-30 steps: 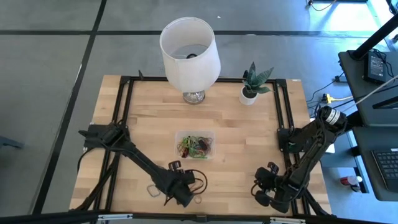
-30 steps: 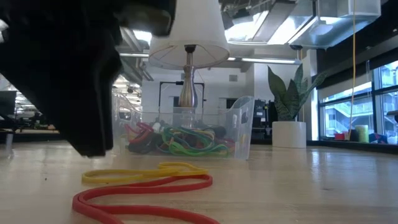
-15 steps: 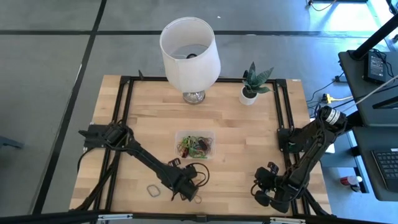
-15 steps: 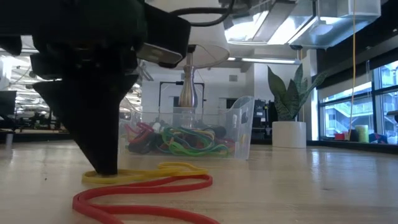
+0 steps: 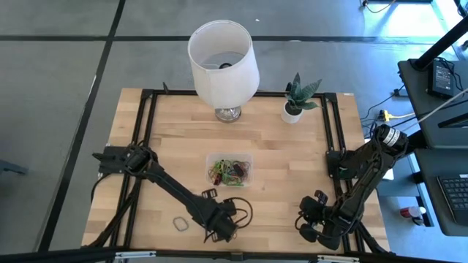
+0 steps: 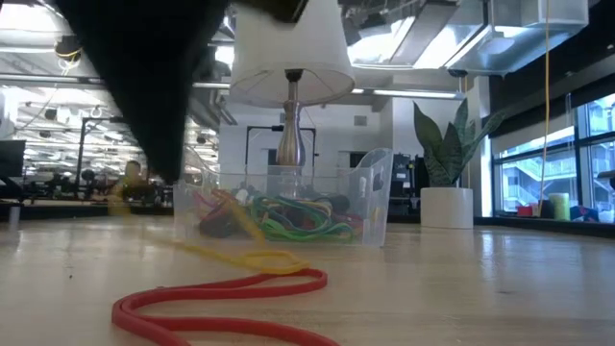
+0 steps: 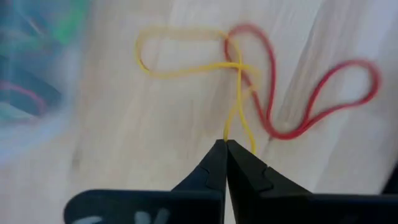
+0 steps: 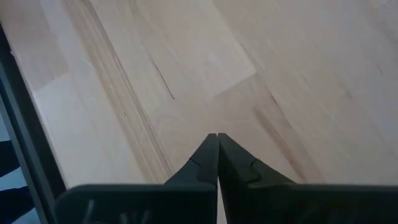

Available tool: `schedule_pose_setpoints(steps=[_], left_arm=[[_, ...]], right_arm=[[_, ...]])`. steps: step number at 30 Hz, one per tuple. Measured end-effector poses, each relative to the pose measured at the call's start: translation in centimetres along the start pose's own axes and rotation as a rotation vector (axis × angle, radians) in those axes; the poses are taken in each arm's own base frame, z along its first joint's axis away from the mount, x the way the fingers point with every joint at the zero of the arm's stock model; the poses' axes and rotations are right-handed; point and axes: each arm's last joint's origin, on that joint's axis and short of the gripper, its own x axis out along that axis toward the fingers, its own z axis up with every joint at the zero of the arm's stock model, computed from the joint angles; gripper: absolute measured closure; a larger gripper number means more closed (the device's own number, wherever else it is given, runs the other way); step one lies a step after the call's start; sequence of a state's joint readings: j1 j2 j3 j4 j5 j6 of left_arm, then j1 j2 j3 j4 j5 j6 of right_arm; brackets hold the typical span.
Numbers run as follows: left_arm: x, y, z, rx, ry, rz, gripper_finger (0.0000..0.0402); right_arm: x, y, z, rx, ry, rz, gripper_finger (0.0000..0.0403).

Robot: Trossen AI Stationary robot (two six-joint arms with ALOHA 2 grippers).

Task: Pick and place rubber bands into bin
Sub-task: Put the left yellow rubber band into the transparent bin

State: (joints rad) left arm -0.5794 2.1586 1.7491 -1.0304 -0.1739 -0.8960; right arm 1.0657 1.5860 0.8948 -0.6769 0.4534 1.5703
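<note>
My left gripper [image 7: 226, 142] had its fingers closed on the yellow band [image 7: 186, 53], lifting one end off the tabletop [image 5: 292, 161] near the red band [image 7: 311, 93]. Next I needed to carry it to the bin [image 5: 229, 169]. The right gripper [image 8: 217, 135] waited, fingers closed, empty.

1. High view hangs overhead, looking straight down – whole desk [image 5: 278, 157] in frame.
2. Low view sits at desk-top height, facing level toward the bin [image 6: 288, 207] and lamp [image 6: 291, 86].
3. Left wrist view is close above the yellow band [image 7: 186, 53] – also seen low.
4. Right wrist view hugs bare desk.
</note>
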Motion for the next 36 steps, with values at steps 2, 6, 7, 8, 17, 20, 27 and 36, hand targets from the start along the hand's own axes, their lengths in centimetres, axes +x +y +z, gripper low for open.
schedule_pose_setpoints(steps=[2,6,7,8,17,20,27,36], left_arm=[[-1.4,-0.1,0.6,0.016,-0.024,0.01,0.04],[-4.7,0.1,1.8,0.047,-0.077,0.048,0.0401],[-5.4,0.2,2.1,0.053,-0.092,0.063,0.04],[-6.1,0.5,2.5,0.055,-0.11,0.081,0.04],[-11.5,3.7,5.4,0.088,-0.207,0.216,0.04],[-12.7,5.2,6.3,0.087,-0.222,0.265,0.0401],[-13.3,7.8,8.6,0.135,-0.235,0.313,0.04],[-9.4,10.5,9.6,0.105,-0.083,0.368,0.04]], right_arm=[[0.0,0.0,0.0,0.0,0.0,-0.001,0.0399],[0.0,0.0,0.0,-0.001,0.0,-0.001,0.0398],[0.0,0.0,0.0,-0.001,0.0,-0.001,0.0398],[0.0,0.0,0.0,-0.001,0.0,-0.002,0.0399],[0.0,0.0,0.0,-0.002,0.0,-0.004,0.0398],[0.0,0.0,0.0,-0.002,0.0,-0.004,0.0398],[0.0,0.0,0.0,0.001,-0.001,0.001,0.0398],[0.0,0.1,0.0,0.021,-0.001,0.005,0.0398]])
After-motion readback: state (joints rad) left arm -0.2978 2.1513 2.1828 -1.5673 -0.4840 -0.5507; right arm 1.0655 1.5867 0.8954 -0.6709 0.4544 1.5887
